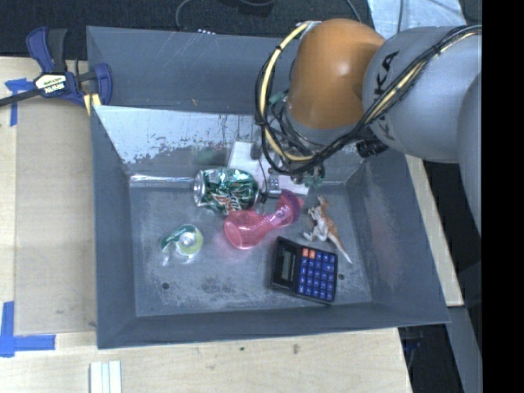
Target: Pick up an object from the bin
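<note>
My gripper [278,178] hangs low at the back middle of the bin, below the orange wrist cover. It is right over the upper end of a pink curved plastic piece [255,226], which stretches down and to the left from there. A crushed green drink can [225,191] lies just left of the gripper, close beside it. A small tan toy dinosaur [325,223] lies on the bin floor just right of the gripper.
A black calculator [306,271] with blue keys lies at the front right. A small green and clear wrapped thing [182,242] sits at the front left. A white piece [242,152] rests against the back wall behind the can. The arm and its cables cover the back right corner.
</note>
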You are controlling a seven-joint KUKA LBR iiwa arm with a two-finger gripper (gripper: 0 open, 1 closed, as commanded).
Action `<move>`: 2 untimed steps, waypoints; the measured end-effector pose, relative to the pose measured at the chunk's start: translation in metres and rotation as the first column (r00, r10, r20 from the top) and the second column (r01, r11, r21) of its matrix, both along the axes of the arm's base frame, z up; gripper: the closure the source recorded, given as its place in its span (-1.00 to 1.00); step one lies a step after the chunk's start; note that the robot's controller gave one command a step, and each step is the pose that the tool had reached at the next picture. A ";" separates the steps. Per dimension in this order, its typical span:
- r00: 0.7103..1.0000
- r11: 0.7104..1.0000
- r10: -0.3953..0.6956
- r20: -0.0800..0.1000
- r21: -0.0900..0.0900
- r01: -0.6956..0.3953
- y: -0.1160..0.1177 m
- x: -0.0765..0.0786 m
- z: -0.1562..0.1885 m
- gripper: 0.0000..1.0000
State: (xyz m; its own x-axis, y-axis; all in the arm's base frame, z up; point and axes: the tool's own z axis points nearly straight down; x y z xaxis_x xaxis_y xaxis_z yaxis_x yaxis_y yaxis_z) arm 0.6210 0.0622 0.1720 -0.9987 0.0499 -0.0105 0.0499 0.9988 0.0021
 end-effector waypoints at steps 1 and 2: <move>1.000 1.000 -0.016 -0.002 -0.001 0.016 -0.001 0.001 -0.053 -1.00; 0.998 0.998 -0.066 0.002 0.000 0.066 0.009 0.000 -0.086 -1.00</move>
State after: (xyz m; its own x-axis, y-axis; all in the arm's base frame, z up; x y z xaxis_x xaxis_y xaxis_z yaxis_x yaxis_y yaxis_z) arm 0.6206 0.0710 0.0861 -0.9932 0.1153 -0.0129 0.1153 0.9933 0.0024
